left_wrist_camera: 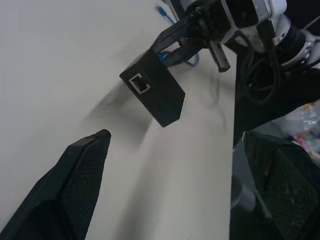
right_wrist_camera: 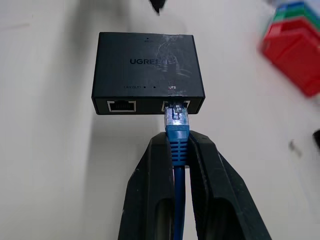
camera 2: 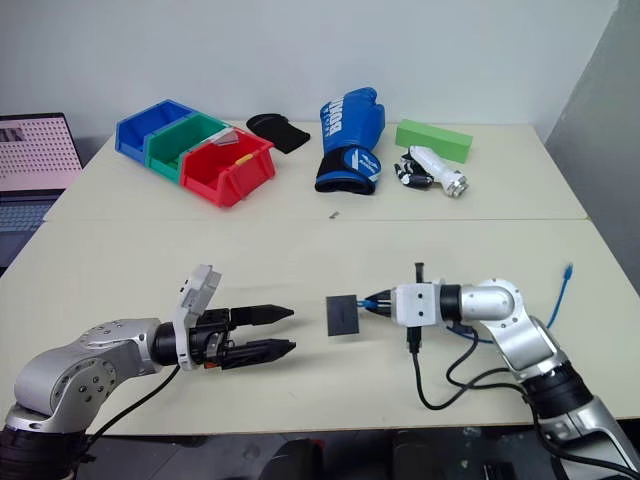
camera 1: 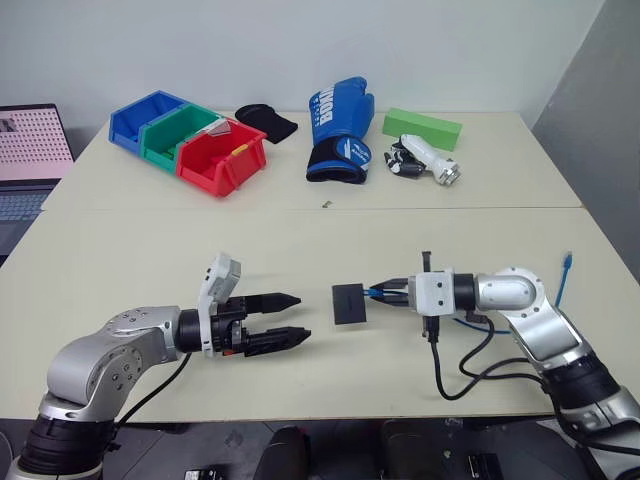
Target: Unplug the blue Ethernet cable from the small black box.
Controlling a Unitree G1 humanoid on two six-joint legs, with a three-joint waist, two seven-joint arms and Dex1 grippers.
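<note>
- Laptop (camera 1: 30,160): at the far left edge, beyond the table (camera 1: 300,240), screen lit.
- Bins: blue bin (camera 1: 145,120), green bin (camera 1: 182,135) and red bin (camera 1: 222,155) stand in a touching row at the table's far left.
- Left gripper (camera 1: 290,318): held level above the table's near left, pointing right toward the small black box (camera 1: 349,303). Its two fingers stand apart and hold nothing; the tips are near the box but not touching it.
- Small black box: at the table's near centre, between the two grippers, lifted clear of the table surface with a shadow beneath it in the left wrist view. One port faces the left gripper.
- Blue Ethernet cable (right_wrist_camera: 177,137): its plug is seated in a port on the box's opposite edge, beside an unused port.
- Right gripper (camera 1: 392,293): points left, fingers clamped together on the cable just behind the plug. The cable runs rightward; its free plug (camera 1: 568,262) lies near the right table edge.
- Far side: black cloth pad (camera 1: 268,121), blue boxing glove (camera 1: 340,130), green block (camera 1: 422,128).
</note>
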